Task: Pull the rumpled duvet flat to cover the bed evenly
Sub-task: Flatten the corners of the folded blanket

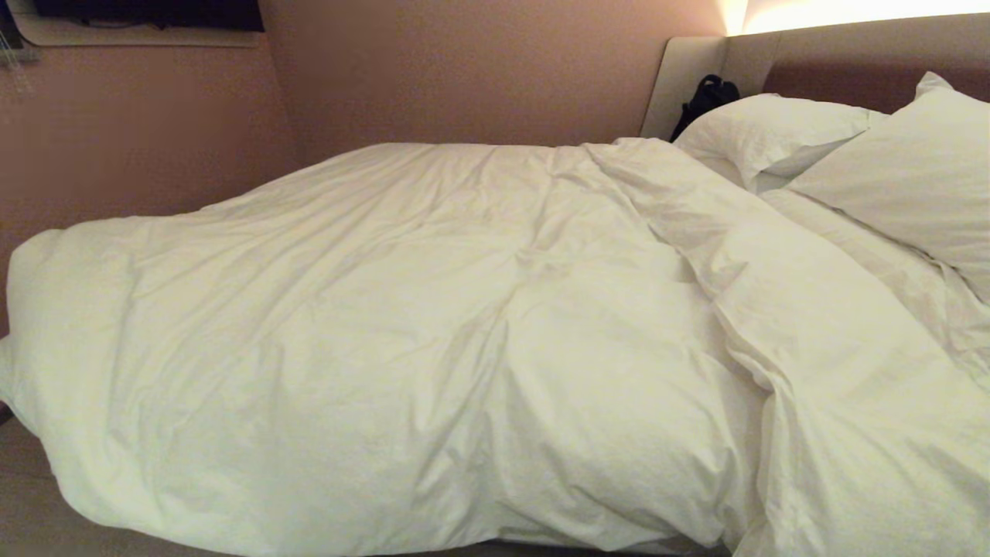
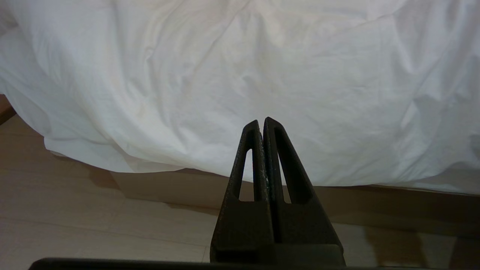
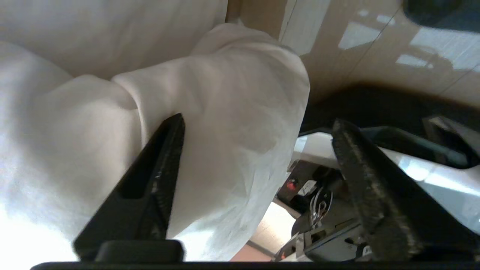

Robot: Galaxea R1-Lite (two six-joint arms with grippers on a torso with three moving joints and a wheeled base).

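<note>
The white puffy duvet (image 1: 433,333) lies wrinkled across the bed, its near edge hanging over the side and a long fold running toward the pillows. Neither arm shows in the head view. In the right wrist view my right gripper (image 3: 258,125) stands open, its jaws wide apart, with a bulging corner of the duvet (image 3: 225,123) between them, resting against one finger and clear of the other. In the left wrist view my left gripper (image 2: 261,122) is shut on nothing, held low before the hanging duvet edge (image 2: 240,93). The bed's headboard (image 1: 804,66) shows at the far right.
Two white pillows (image 1: 773,131) (image 1: 913,178) lie at the head of the bed, with a dark bag (image 1: 708,97) beside them. A pinkish wall (image 1: 387,77) runs along the far side. The bed base (image 2: 168,187) and pale floor (image 2: 93,228) lie below the duvet edge. My own base (image 3: 337,217) shows under the right gripper.
</note>
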